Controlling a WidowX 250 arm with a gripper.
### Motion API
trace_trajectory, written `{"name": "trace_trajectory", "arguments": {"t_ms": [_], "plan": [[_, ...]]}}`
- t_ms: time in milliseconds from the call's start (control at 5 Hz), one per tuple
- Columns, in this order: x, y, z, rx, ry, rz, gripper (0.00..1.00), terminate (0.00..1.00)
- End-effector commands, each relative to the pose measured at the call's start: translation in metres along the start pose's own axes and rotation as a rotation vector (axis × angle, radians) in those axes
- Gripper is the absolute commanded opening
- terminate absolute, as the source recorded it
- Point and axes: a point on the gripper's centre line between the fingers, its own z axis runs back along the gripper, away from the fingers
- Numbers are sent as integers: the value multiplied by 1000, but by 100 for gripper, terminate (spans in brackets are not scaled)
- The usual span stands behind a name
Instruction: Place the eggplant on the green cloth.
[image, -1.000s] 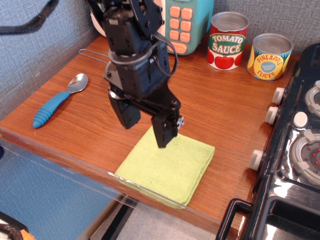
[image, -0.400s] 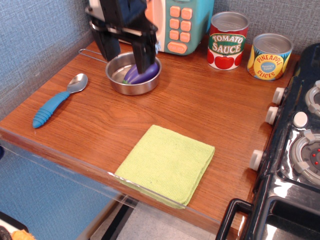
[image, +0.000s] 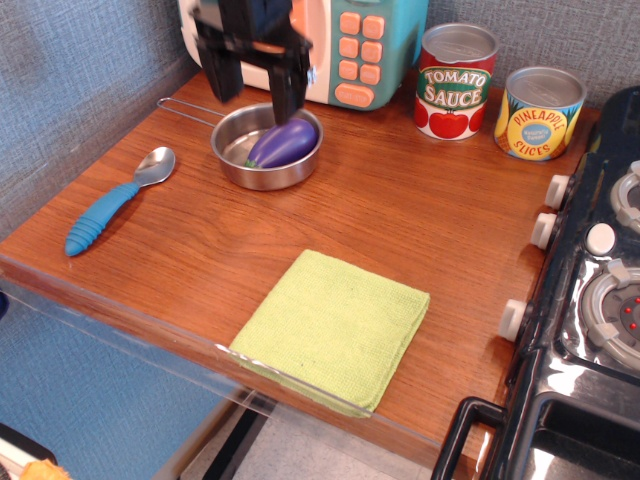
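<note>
The wooden surface (image: 400, 215) spreads out below and in front of the end effector, running from the blue wall behind it to a clear front edge. Far off to the end effector's right in the picture stands a black toy stove (image: 590, 300) with knobs along its side. Directly behind the end effector is a teal toy microwave (image: 365, 45) with orange buttons. The green cloth (image: 333, 328) lies flat well in front of the end effector, toward the near edge of the surface, with nothing on it. To the right of the end effector, beyond the microwave, stand a tomato sauce can (image: 455, 80) and, further right, a pineapple slices can (image: 540, 112), both upright.

The end effector (image: 255, 85) hangs at the back of the surface with its two black fingers spread wide apart and pointing down; it grips nothing. Just beneath it sits a steel pan (image: 232, 165), its wire handle reaching away to the left in the picture. The eggplant (image: 283, 143) lies in the pan, tilted against the right side of the rim, right under the picture-right finger; whether that finger touches it cannot be told. A blue-handled spoon (image: 112, 205) lies in front and to the left of the end effector, well apart from the pan.
</note>
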Motion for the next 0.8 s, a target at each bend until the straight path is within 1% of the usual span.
{"name": "trace_trajectory", "arguments": {"t_ms": [0,200,400,600], "plan": [[28,15,-28,42,39,-20,100,0],[31,12,-36,43,45,-37,100,0],[27,7,-45,51,71,-32,100,0],[19,5,-58,42,90,-15,100,0]]}}
